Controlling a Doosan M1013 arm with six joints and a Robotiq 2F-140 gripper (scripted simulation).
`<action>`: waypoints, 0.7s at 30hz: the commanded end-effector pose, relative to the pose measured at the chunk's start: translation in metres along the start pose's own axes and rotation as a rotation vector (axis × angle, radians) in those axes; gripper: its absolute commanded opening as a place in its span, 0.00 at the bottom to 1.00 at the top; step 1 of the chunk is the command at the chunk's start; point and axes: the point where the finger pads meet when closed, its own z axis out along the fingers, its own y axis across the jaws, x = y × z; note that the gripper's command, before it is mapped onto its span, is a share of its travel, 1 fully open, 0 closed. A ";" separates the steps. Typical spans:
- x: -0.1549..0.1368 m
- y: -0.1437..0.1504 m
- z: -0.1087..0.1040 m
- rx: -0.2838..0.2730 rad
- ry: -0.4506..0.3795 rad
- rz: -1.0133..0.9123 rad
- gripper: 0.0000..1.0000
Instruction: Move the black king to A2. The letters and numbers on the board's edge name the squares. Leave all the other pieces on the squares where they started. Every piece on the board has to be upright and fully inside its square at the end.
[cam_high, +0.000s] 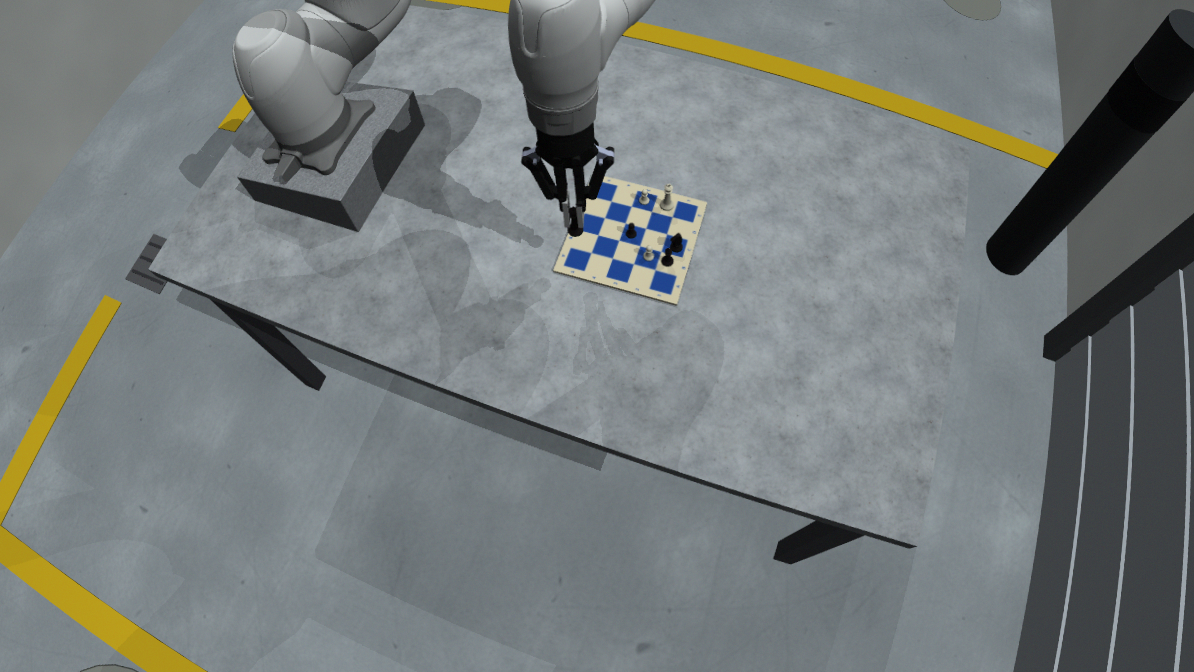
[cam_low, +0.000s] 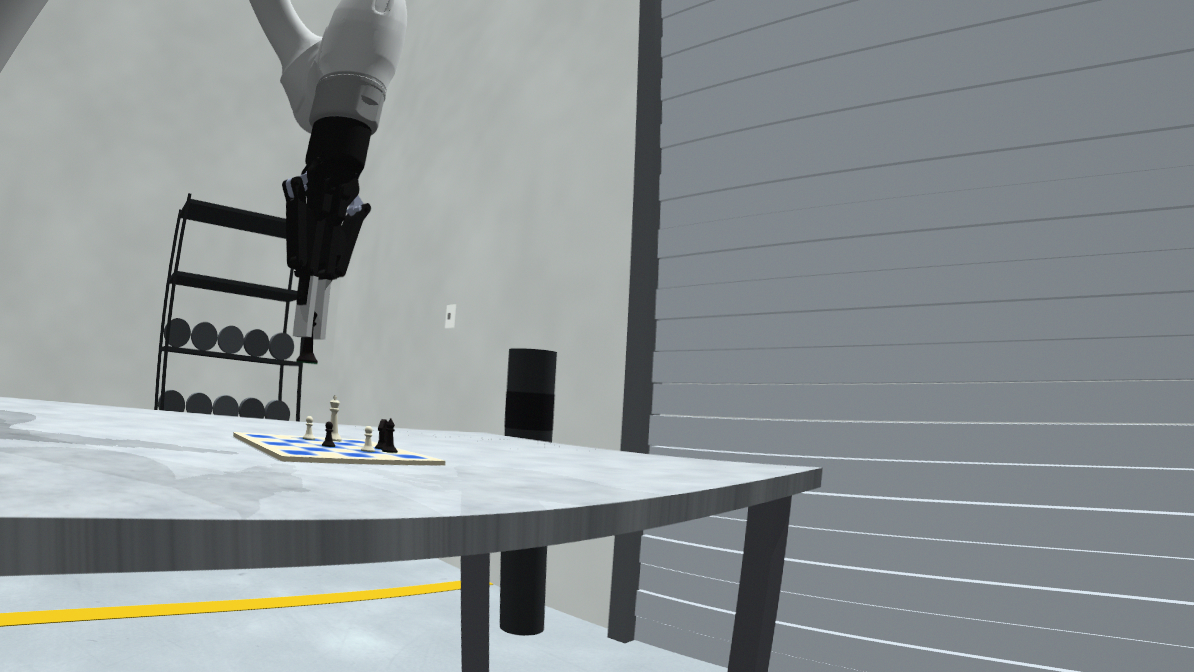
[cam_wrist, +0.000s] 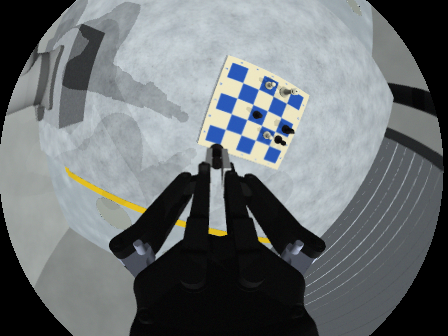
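Gripper is hanging high above the chessboard, its jaws squeezing nearly shut on the black king, whose base is poking out below the fingertips. Six other pieces are standing on the board. Edge letters are too small to read; fingers are hiding most of the king.

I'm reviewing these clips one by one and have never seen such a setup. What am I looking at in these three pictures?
One grey robot arm stands on a block at the corner of a table. One picture looks down from above, one looks from the side at table height, and one comes from a camera on the arm's wrist. On the table lies a small blue-and-cream chessboard with a few black and white pieces. The arm ends in a two-fingered claw, closed on a black chess piece, the black king, held well above the board.
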 end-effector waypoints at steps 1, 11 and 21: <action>0.000 0.000 0.000 0.000 0.000 0.000 0.00; -0.017 0.065 -0.001 0.000 0.000 0.167 0.00; -0.026 0.107 0.000 0.000 0.000 0.277 0.00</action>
